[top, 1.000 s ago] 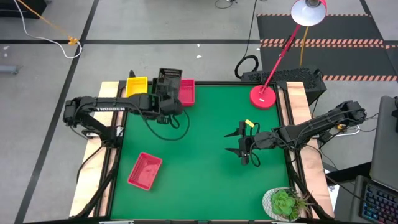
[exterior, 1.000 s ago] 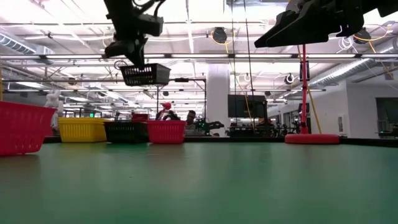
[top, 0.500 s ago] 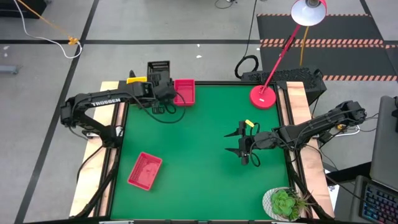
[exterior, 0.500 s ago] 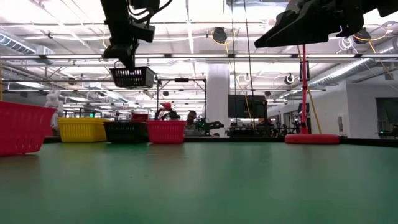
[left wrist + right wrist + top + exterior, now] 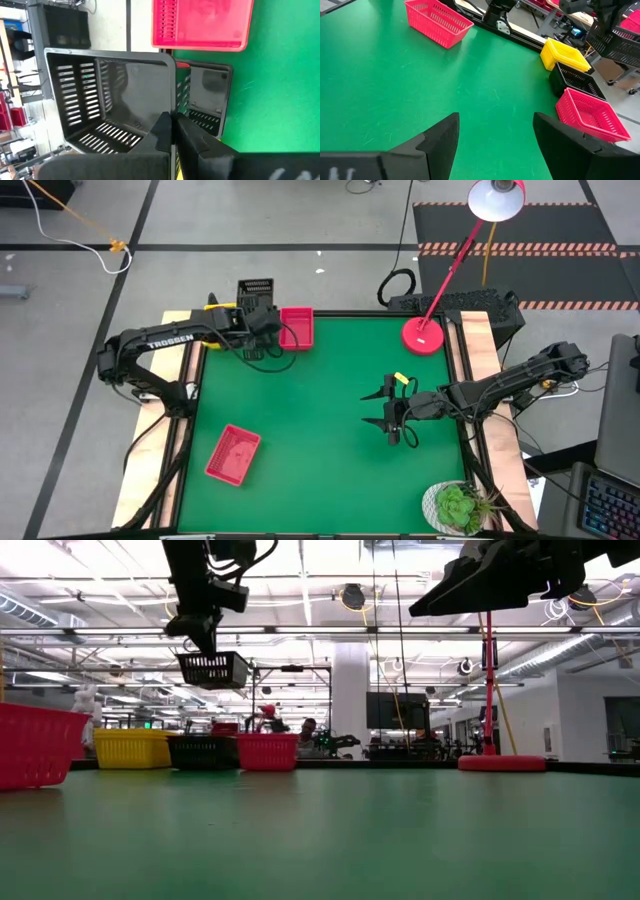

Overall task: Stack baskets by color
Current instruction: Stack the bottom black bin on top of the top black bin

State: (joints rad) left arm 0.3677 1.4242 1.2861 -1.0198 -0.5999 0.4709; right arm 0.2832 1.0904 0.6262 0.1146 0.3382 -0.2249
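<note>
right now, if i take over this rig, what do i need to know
Left tool: shut on a black basket, held in the air above the row at the table's far left edge.
Right tool: open, empty, waiting over the right-centre of the mat.
Row at the far edge: yellow basket, black basket on the table, pink-red basket, side by side.
One more pink-red basket lies alone near the front left.
Left to do: set the held black one into the black one below, then probably bring the lone pink-red one to its match.

Left end effector [image 5: 258, 320] is raised at the counter's far edge, fingers clamped; right end effector [image 5: 392, 421] hovers mid-counter, fingers spread.
</note>
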